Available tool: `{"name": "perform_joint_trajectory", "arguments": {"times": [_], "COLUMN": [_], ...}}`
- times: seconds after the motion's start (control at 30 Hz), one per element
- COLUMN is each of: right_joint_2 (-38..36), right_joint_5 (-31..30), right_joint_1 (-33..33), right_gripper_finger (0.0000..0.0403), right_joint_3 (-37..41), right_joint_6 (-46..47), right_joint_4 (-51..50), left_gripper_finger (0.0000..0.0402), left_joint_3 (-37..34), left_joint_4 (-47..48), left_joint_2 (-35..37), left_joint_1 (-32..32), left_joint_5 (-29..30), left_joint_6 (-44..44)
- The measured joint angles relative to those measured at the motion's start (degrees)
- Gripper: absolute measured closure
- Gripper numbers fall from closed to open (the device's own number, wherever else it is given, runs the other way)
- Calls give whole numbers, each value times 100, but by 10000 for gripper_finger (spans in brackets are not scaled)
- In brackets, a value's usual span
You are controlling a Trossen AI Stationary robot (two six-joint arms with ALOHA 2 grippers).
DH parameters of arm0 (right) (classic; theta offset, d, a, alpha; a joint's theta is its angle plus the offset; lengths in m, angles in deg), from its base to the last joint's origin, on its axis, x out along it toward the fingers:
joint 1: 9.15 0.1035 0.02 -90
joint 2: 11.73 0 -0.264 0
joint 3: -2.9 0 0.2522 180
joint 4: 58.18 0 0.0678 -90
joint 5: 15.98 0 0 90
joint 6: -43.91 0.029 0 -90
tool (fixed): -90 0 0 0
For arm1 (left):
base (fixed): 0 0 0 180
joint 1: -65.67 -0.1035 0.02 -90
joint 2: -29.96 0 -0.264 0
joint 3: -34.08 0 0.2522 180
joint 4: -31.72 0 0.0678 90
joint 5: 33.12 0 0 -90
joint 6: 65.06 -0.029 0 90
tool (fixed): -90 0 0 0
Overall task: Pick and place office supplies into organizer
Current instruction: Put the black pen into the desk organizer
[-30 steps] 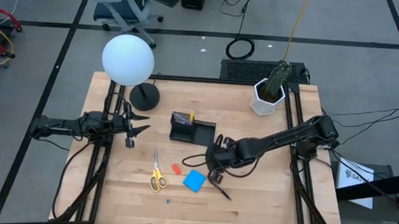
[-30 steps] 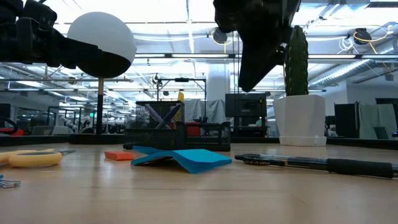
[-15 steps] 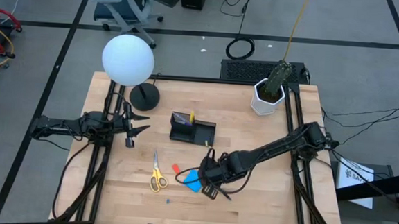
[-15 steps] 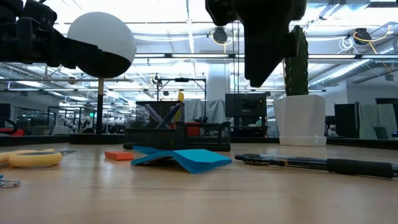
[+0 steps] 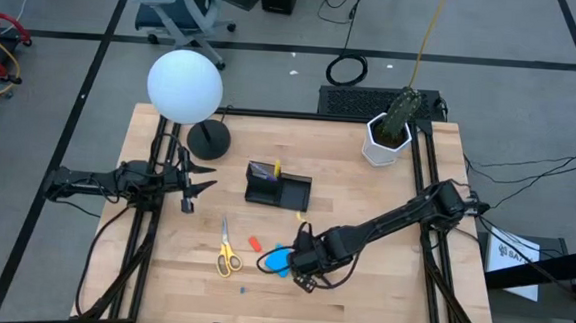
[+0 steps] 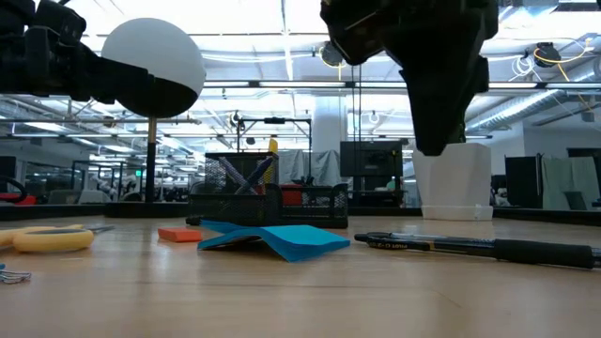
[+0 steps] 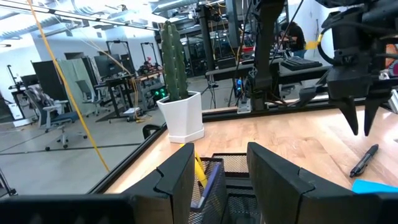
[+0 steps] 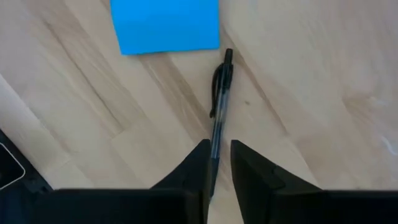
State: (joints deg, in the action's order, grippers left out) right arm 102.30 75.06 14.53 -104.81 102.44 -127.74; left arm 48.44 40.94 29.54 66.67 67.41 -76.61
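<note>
Having swung off toward the blue square pad (image 5: 279, 260), right gripper (image 8: 217, 163) now hanging low over the black pen (image 8: 218, 99), fingers narrowed to a slim gap above its barrel, not yet gripping. Pen lying on the counter (image 5: 386, 203) directly beneath; organizer (image 5: 277, 186) well behind. Left gripper (image 5: 204, 188) waiting half-spread, empty.
</note>
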Motion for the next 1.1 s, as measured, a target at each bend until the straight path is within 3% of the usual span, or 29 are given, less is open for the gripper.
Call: {"name": "perform_joint_trajectory", "arguments": {"times": [0.43,1.1], "right_joint_2": [467,696], "right_joint_5": [55,-208], "right_joint_1": [10,-186], "right_gripper_finger": [345,272], "right_joint_3": [7,9], "right_joint_6": [-223,-632], "right_joint_4": [493,397], "left_gripper_finger": [247,247], "left_joint_3": [0,0], "left_joint_4": [3,3], "left_joint_2": [-1,1], "left_joint_1": [1,0], "left_joint_5": [1,1], "left_joint_6": [0,2]}}
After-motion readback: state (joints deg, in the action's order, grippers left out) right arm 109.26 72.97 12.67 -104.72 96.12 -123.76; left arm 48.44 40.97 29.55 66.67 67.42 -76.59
